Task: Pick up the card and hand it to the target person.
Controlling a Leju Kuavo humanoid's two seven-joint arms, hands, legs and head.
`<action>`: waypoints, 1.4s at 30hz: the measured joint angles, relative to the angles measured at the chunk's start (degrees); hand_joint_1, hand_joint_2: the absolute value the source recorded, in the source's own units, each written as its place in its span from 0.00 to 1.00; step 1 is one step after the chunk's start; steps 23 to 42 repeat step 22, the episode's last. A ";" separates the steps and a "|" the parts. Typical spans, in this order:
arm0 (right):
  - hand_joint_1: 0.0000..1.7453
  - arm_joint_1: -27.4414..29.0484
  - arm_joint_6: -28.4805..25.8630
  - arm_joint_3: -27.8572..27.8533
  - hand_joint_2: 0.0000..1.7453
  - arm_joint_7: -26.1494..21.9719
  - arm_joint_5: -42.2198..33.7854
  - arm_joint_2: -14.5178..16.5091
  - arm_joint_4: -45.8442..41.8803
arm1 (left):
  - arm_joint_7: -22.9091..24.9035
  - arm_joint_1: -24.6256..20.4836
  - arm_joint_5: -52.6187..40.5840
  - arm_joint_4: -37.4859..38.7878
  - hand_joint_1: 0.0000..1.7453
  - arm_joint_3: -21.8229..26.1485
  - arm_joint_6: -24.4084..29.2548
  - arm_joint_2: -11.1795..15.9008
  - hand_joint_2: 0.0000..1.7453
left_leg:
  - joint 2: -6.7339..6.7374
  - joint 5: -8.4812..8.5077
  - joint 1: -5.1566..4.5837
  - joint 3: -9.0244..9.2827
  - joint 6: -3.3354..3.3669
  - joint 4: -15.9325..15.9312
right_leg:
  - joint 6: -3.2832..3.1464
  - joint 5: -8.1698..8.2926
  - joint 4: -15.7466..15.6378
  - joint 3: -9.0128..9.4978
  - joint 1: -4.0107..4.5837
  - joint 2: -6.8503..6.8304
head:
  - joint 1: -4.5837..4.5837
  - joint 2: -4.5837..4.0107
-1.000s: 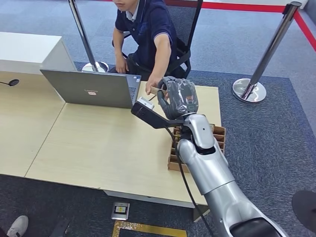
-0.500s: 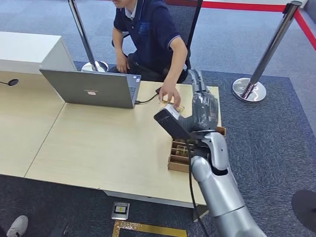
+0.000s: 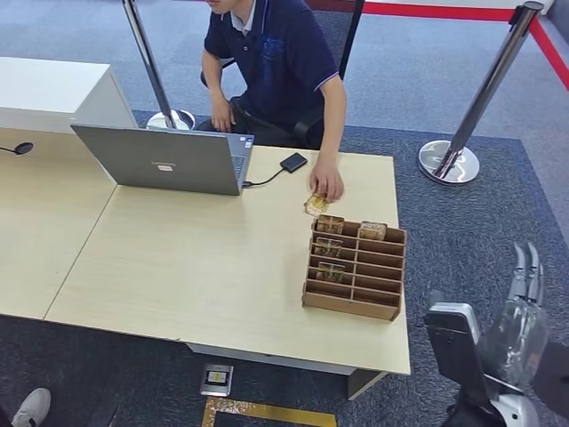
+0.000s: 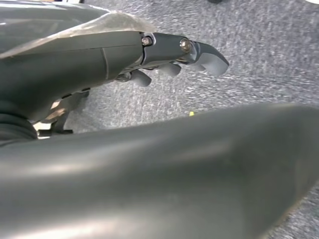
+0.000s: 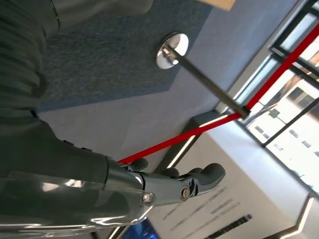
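My right hand (image 3: 520, 325) hangs low beside the table edge, fingers straight and apart, holding nothing. My left hand (image 4: 112, 59) is likewise loose and empty above grey carpet. The small tan patterned card (image 3: 316, 205) lies flat on the pale wooden table (image 3: 201, 258), under the seated person's hand (image 3: 328, 182), just beyond the brown slotted cardboard organiser (image 3: 356, 267).

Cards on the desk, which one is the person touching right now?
The card lying flat on the table beside the wooden organizer, under the person's hand. The others stand in the organizer's slots.
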 joint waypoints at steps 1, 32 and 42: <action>0.00 1.55 0.70 -1.26 1.00 0.82 0.12 0.09 -1.12 | 0.35 0.04 0.16 0.00 0.00 0.12 0.15 0.00 0.00 | 0.01 0.00 0.00 0.01 0.00 0.00 | 0.00 0.00 0.00 0.00 0.00 0.00 | 0.01 0.00; 0.00 -11.63 10.41 -56.34 1.00 13.32 12.75 1.38 67.92 | 2.01 0.05 -0.48 0.00 0.00 1.45 0.94 -1.38 0.00 | 0.06 0.04 -0.06 0.10 0.10 -0.01 | 0.10 0.10 -0.06 0.10 -0.06 0.00 | -0.09 0.00; 0.00 -11.63 10.41 -56.34 1.00 13.32 12.75 1.38 67.92 | 2.01 0.05 -0.48 0.00 0.00 1.45 0.94 -1.38 0.00 | 0.06 0.04 -0.06 0.10 0.10 -0.01 | 0.10 0.10 -0.06 0.10 -0.06 0.00 | -0.09 0.00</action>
